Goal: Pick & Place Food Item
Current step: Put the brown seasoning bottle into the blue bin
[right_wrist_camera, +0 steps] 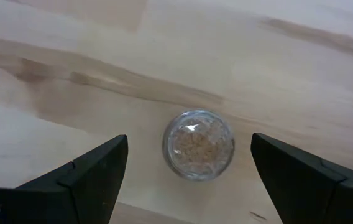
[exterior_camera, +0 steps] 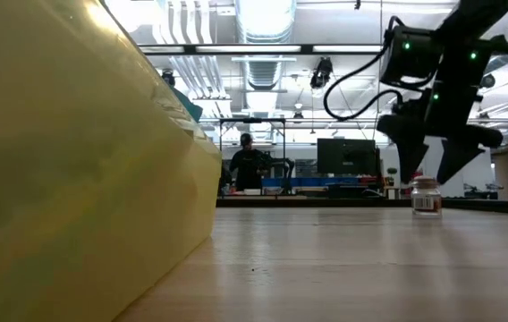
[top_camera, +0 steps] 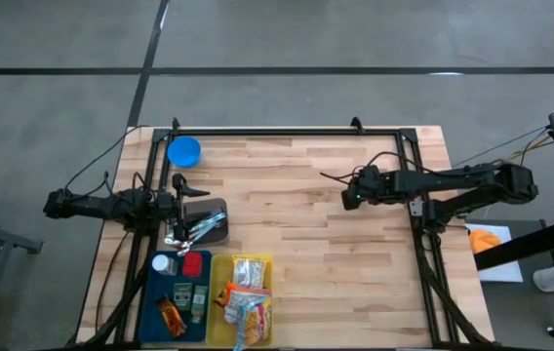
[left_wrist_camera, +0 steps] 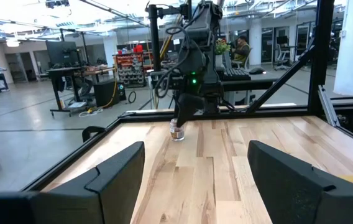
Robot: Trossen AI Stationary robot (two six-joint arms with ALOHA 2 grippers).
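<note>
A small clear jar (right_wrist_camera: 198, 144) of tan grains stands upright on its base on the wooden table, right of centre, also seen as the jar (exterior_camera: 426, 197) and the jar (left_wrist_camera: 177, 131). My right gripper (right_wrist_camera: 189, 158) hangs open just above it, fingers pointing down on either side without touching; in the low view the right gripper (exterior_camera: 435, 161) ends above the lid. In the high view the right gripper (top_camera: 350, 198) hides the jar. My left gripper (left_wrist_camera: 195, 168) waits open at the table's left, left gripper (top_camera: 187, 207), pointing level across the table.
A blue bowl (top_camera: 183, 150) sits at the far left corner. Near the front left stand a blue tray (top_camera: 152, 310) with small items and a yellow tray (top_camera: 217, 314) with snack packets; the yellow tray's wall (exterior_camera: 57, 179) fills the low view's left. Bare wood lies between.
</note>
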